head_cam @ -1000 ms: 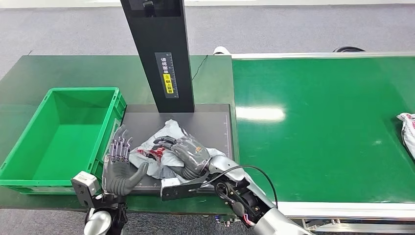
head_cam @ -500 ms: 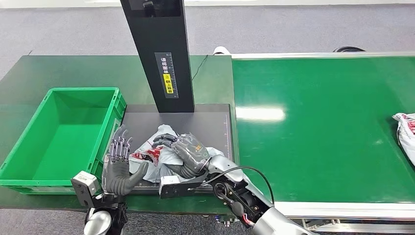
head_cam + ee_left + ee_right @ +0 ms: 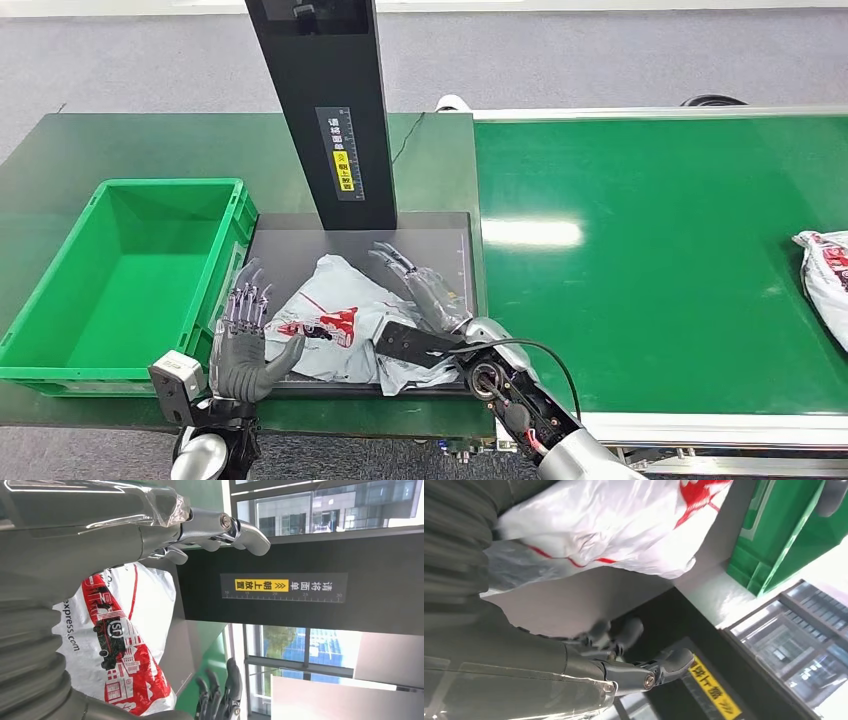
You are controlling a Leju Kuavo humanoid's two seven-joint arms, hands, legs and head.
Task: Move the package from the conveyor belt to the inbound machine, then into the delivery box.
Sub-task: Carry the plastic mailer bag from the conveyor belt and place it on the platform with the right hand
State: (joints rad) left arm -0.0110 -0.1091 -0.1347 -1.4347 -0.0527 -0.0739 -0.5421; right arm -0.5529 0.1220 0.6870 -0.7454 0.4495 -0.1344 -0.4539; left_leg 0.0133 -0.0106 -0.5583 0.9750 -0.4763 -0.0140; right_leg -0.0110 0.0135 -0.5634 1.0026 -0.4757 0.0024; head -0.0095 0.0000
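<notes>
Currently the white plastic courier package with red printing [image 3: 335,325] lies flat on the dark grey scanning plate of the inbound machine [image 3: 430,240], printed face up, beneath the machine's black upright column [image 3: 325,110]. This placement appears intended to present the label to the scanner overhead; the yellow and white notice [image 3: 343,150] on the column faces the plate.

The right robot hand [image 3: 420,285] is open, fingers spread and extended, holding nothing. It lies just beside the package's right edge, with the wrist over the crumpled corner of the bag. The left robot hand [image 3: 243,335] is likewise open, fingers upright and apart, thumb pointing towards the package's left edge. Whether the thumb touches the bag cannot be determined. Judged from this arrangement, the first transfer is complete and the left robot hand stands ready to take the package for the second.

The green plastic delivery box [image 3: 60,300] sits on the dark green surface [image 3: 150,140] immediately left of the plate, its near wall close beside the left robot hand. That wall must be cleared when the package is lifted across. The column stands behind the package, not across the path to the box.

On the green conveyor belt [image 3: 650,260], a second white and red package [image 3: 825,275] lies at the far right edge, well apart from the machine.
</notes>
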